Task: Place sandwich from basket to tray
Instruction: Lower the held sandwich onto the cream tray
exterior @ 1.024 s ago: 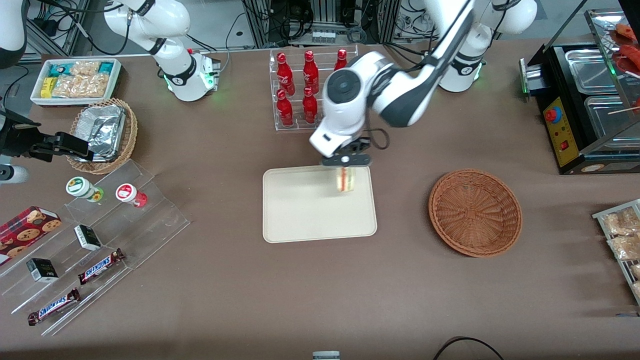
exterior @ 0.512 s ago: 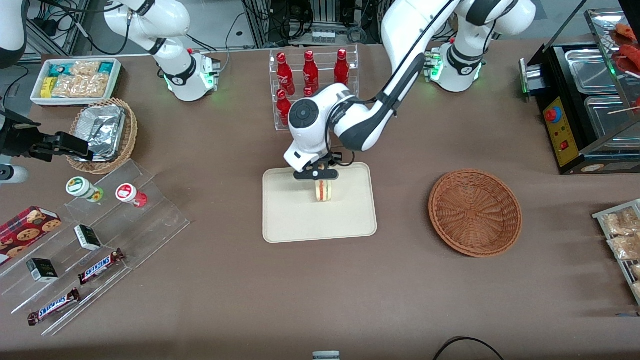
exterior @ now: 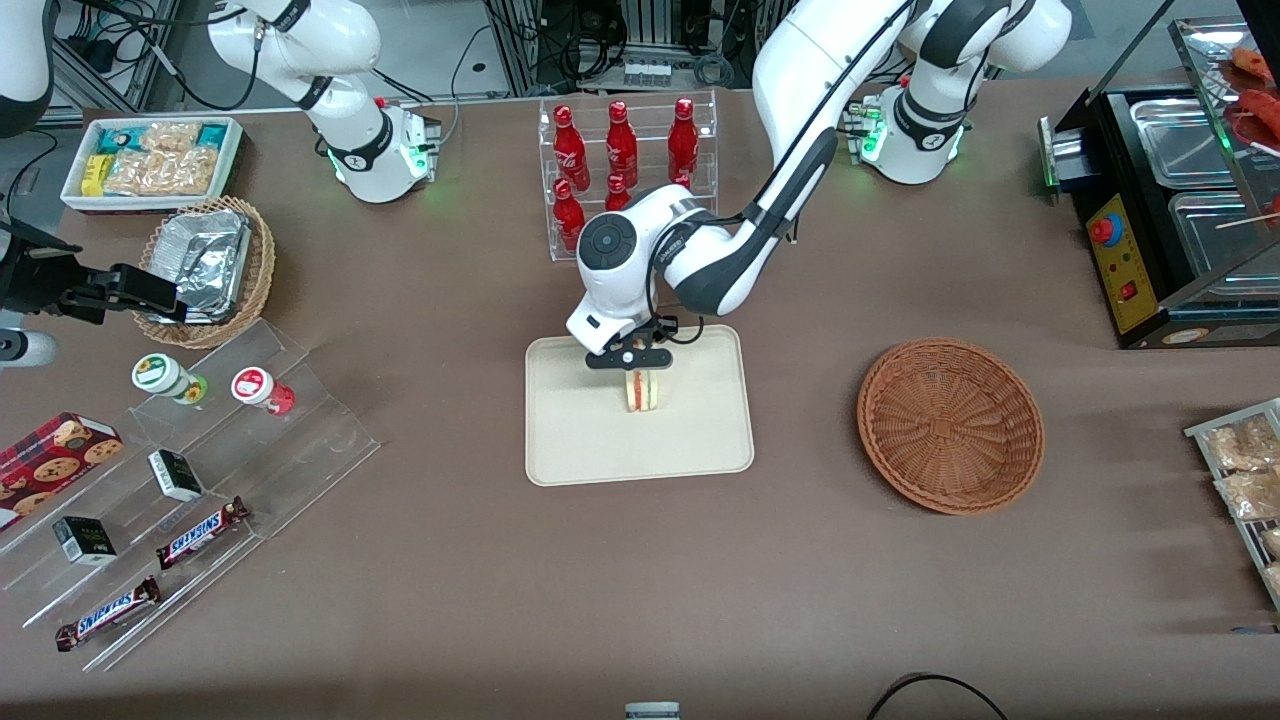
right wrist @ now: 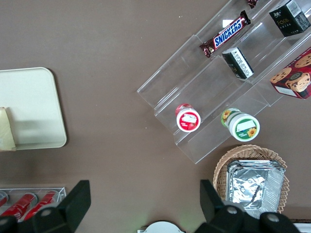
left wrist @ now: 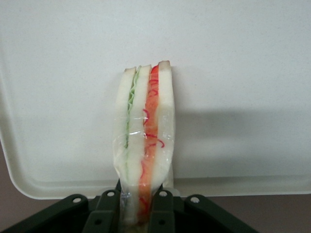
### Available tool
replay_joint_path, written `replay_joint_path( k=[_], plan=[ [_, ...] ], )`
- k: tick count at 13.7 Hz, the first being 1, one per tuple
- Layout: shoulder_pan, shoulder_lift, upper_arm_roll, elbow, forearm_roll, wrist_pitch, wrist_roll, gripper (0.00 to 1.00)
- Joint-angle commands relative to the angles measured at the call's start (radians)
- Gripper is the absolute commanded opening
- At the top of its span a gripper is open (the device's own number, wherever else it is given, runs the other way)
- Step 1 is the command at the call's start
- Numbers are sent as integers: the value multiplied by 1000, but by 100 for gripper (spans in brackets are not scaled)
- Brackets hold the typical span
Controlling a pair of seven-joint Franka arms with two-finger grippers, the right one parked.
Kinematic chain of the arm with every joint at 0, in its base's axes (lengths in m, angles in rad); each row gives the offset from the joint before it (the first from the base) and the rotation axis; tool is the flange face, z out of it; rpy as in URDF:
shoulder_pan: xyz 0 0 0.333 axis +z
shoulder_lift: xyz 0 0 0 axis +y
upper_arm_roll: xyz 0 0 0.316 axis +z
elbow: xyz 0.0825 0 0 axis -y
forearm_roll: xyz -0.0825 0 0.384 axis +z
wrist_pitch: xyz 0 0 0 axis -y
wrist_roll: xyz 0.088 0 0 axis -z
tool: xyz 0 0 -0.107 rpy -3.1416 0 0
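Note:
My left gripper [exterior: 634,362] is over the cream tray [exterior: 570,440], in the half of it farther from the front camera. It is shut on the sandwich [exterior: 642,391], a wrapped white wedge with red, orange and green layers. The sandwich hangs from the fingers with its lower end at or just above the tray. In the left wrist view the sandwich [left wrist: 143,141] is pinched between the two black fingers [left wrist: 164,213] over the tray [left wrist: 243,73]. The reddish-brown wicker basket [exterior: 950,425] stands empty toward the working arm's end of the table.
A clear rack of red bottles [exterior: 620,170] stands just past the tray, under the working arm. A clear stepped stand with snack bars and cups [exterior: 190,470], a tan basket with a foil container [exterior: 205,265] and a white snack box [exterior: 150,160] lie toward the parked arm's end.
The left gripper carried the sandwich from the tray's edge nearest the basket toward its middle and lowered it close to the tray. The grip has stayed shut on it.

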Motion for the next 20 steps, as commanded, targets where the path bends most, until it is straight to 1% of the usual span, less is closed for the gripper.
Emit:
replay_joint_path(
  k=[1, 5, 7, 8, 9, 10, 11, 13, 15, 17, 19, 20],
  plan=[
    [-18, 21, 18, 35, 15, 5, -16, 4],
    [-10, 51, 21, 71, 20, 5, -12, 4],
    [-8, 70, 21, 82, 55, 5, -17, 4],
    [-8, 70, 21, 82, 57, 5, -20, 7],
    [-8, 70, 21, 82, 57, 5, -17, 32],
    [-8, 70, 21, 82, 57, 5, -13, 82],
    [-8, 68, 21, 82, 55, 5, -16, 100],
    [-7, 56, 21, 82, 54, 5, -22, 100],
    [-5, 15, 21, 81, 52, -11, -32, 100],
    [39, -71, 24, 79, 42, -93, -34, 100],
    [47, -161, 27, 73, 43, -202, -78, 100],
    [48, -207, 45, 71, 45, -260, -85, 100]
  ],
)
